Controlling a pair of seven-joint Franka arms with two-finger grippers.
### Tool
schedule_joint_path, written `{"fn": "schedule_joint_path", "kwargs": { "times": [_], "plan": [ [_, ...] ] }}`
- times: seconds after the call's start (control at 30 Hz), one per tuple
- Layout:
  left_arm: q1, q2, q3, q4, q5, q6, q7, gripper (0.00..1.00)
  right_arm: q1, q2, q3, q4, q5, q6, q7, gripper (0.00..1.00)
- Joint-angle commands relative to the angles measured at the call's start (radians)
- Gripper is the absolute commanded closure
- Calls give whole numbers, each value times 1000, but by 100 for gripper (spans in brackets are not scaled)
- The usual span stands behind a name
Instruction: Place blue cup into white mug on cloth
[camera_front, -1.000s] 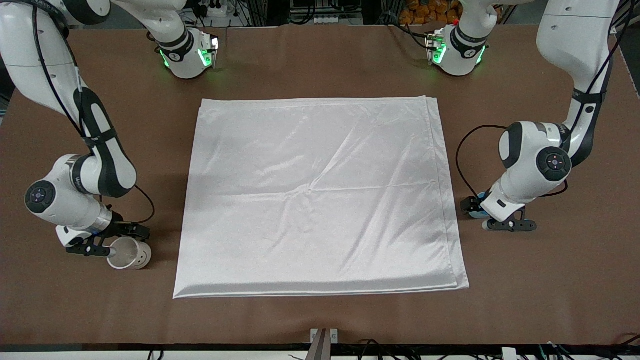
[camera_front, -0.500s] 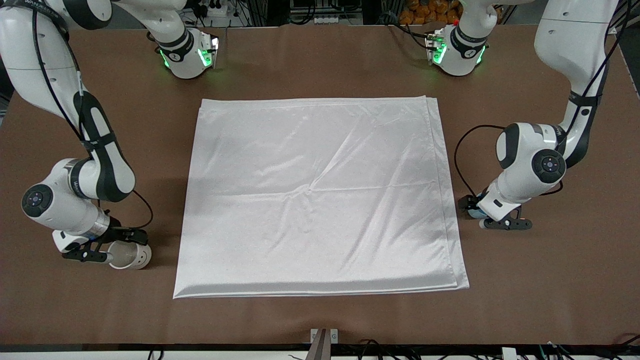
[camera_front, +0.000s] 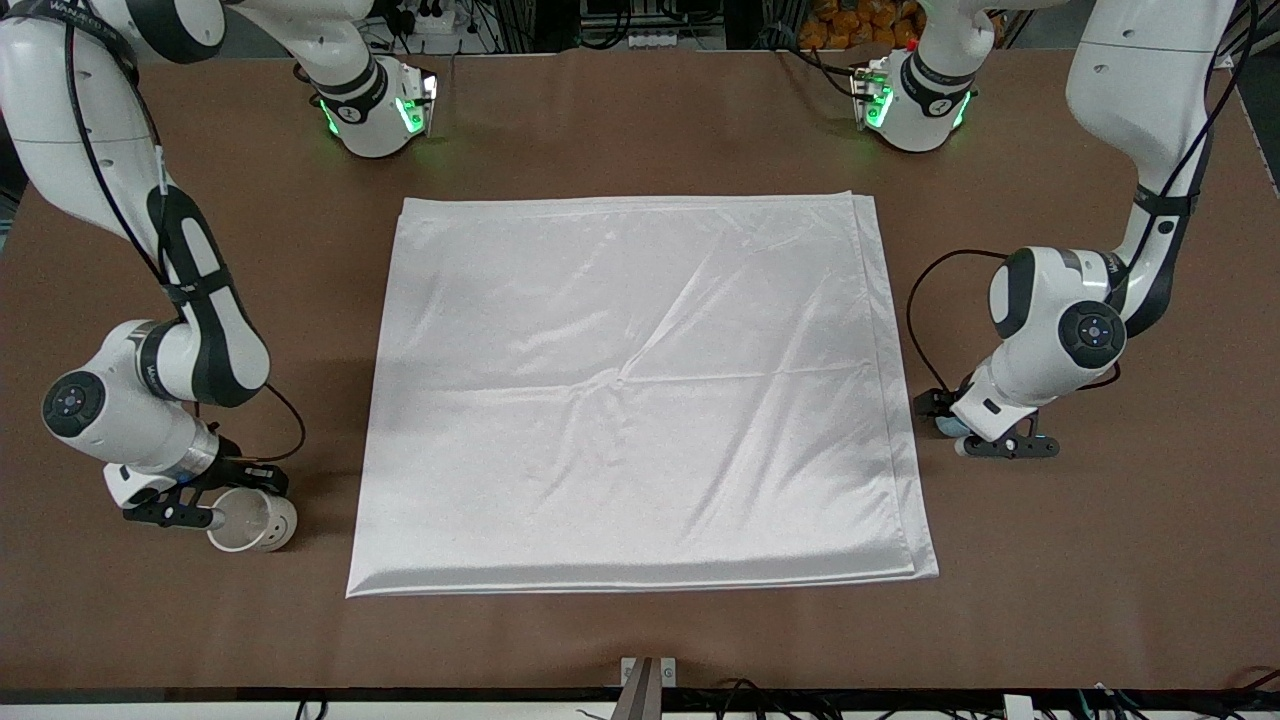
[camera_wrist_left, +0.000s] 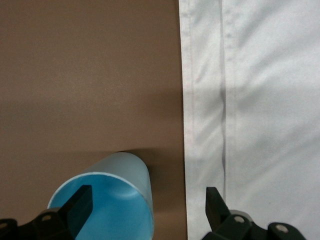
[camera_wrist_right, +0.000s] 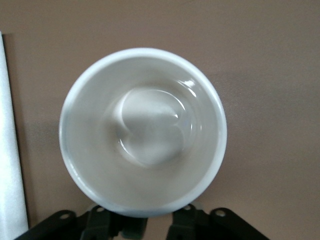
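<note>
The white mug (camera_front: 252, 522) is beside the cloth (camera_front: 640, 390), at the right arm's end of the table. In the right wrist view I look straight down into the mug (camera_wrist_right: 142, 130). My right gripper (camera_front: 200, 510) is at its rim, with the fingers (camera_wrist_right: 100, 225) still closing. The blue cup (camera_front: 946, 424) stands on the table next to the cloth's edge at the left arm's end, mostly hidden under my left gripper (camera_front: 975, 435). That gripper (camera_wrist_left: 145, 205) is open. One finger is inside the blue cup (camera_wrist_left: 110, 200) and the other is over the cloth edge (camera_wrist_left: 260, 100).
The brown table (camera_front: 640, 640) surrounds the cloth with bare strips on all sides. Both arm bases with green lights stand at the table's edge farthest from the front camera. A small metal bracket (camera_front: 648, 672) sits at the edge nearest the front camera.
The right gripper and the mug have shifted together a little nearer the front camera. The left gripper has moved slightly toward the cloth and still covers most of the blue cup.
</note>
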Motion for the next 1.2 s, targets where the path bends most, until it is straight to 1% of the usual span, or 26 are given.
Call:
{"fn": "schedule_joint_path", "kwargs": {
  "times": [0.0,0.3,0.57,0.7,0.8,0.87,0.9,1.03,1.17],
  "plan": [
    [-3,5,-3,-5,22,13,-31,0,2,16,0,22,-11,-2,4,100],
    [-1,13,-3,-5,22,13,-29,0,18,-7,4,28,-9,-39,5,100],
    [2,19,-3,-5,22,13,-28,33,58,-50,9,45,-6,-120,10,100],
    [2,21,-3,-5,22,13,-25,62,105,-71,9,80,3,-195,31,100],
    [2,19,-3,-5,23,13,-25,84,154,-80,10,120,3,-249,95,100],
    [2,21,-3,-5,22,13,-25,96,186,-90,17,135,3,-276,148,100],
    [2,19,-3,-5,22,13,-25,100,206,-91,24,138,3,-286,175,100],
    [2,21,-3,-5,22,13,-25,100,274,-99,50,143,3,-296,298,100],
    [2,19,-3,-5,22,13,-25,100,355,-93,53,143,4,-292,430,100]
  ]
}}
